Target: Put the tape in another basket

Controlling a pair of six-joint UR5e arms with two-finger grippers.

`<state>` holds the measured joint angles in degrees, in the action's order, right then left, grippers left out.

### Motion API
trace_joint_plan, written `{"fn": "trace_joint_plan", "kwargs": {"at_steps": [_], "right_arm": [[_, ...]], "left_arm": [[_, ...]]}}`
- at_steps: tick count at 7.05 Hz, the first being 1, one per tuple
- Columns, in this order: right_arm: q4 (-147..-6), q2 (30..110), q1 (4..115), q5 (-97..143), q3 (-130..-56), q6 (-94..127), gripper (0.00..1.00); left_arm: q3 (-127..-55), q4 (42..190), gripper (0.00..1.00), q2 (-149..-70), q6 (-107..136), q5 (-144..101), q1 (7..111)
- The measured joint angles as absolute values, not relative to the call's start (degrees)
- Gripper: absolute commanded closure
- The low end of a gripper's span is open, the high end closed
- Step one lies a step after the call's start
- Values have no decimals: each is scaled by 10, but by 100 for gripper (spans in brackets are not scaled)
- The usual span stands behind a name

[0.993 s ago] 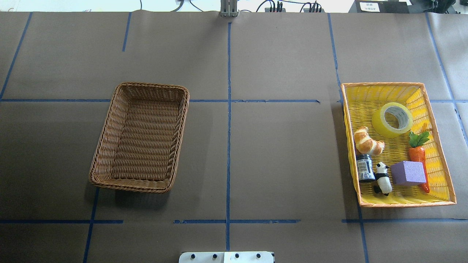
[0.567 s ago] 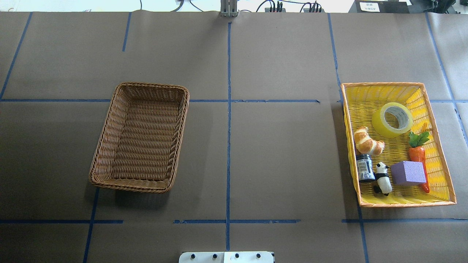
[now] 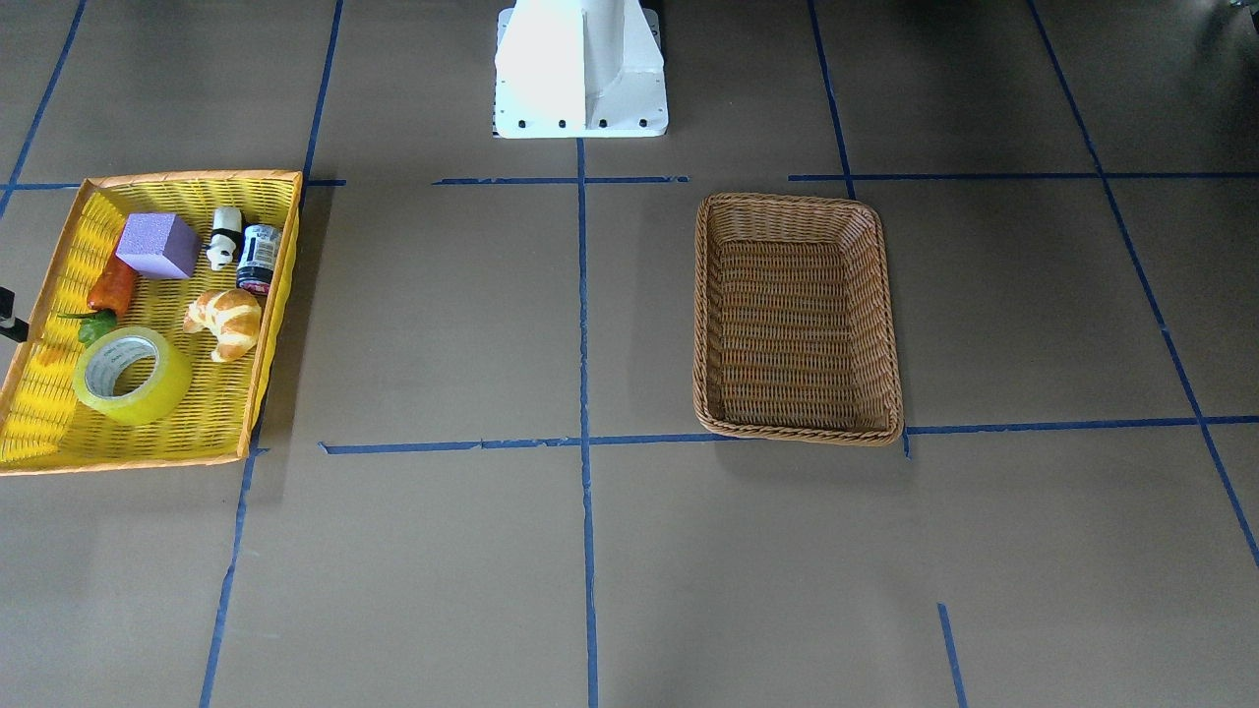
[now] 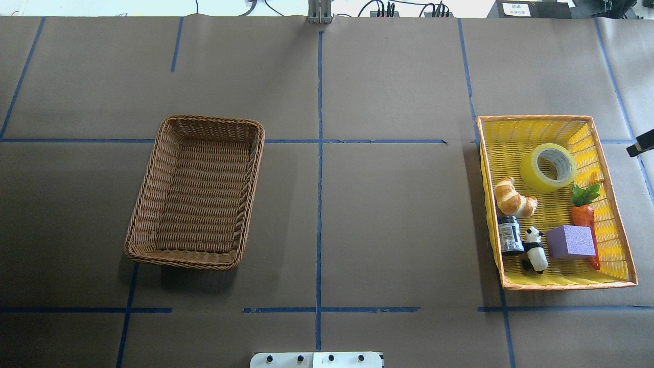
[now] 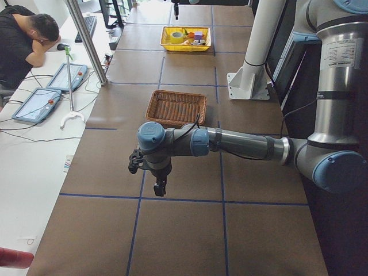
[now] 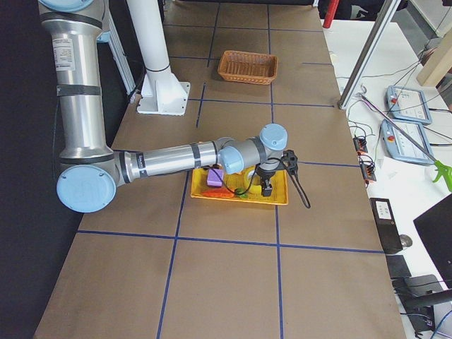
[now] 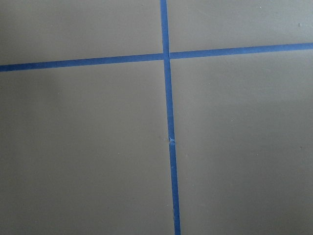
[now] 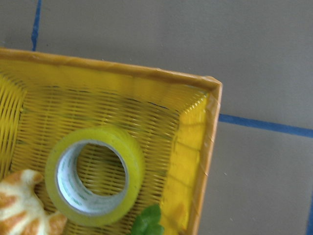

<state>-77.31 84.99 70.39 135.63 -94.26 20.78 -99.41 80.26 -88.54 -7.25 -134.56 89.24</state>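
Tabletop [image 4: 388, 230]: brown paper w/ blue grid lines, both containers stand on it, well apart.

Left arm [image 5: 241, 144] reaches out low in the middle of the left side view. Its left end effector [image 5: 159, 187] hangs over bare paper, far from both containers. Its wrist cam shows only blue lines. Wide or narrow: cannot tell, and it appears to carry nothing.

Right arm [image 6: 176, 159] stretches to the yellow tray [image 4: 534, 118], which sits at the right of the overhead view. The right end effector [image 6: 267, 187] hangs over the tray's far part. Only a dark bit of it enters the overhead frame at the right edge, so the opening cannot be told. No contact w/ anything is visible.

The basket [image 4: 214, 119], left of centre in the overhead view, has nothing inside.

The tape [image 4: 547, 167] lies in the upper part of the yellow tray, hole facing up. In the right wrist view it is in the lower left. A croissant [image 4: 513, 197] is just beside it and the carrot [image 4: 584, 214] leaf is near.

Progress, my judgement: approx. at the start. Only the approach over the tray is done. Left to do: descend, grasp the tape, lift, carry across, release into the basket.
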Motion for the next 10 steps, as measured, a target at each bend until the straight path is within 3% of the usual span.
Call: {"fn": "trace_joint_plan", "kwargs": {"at_steps": [5,7,10], "right_arm": [[-679,832,629,1311,-871,315,10],[-674,838,624,1312,-870,315,34],[-673,842,620,1314,-870,312,87]], "left_arm": [[-1003,812,0,-887,-74,-1377,892],[-1004,813,0,-887,-72,-1384,892],[-1004,813,0,-888,-71,-1385,892]]}}
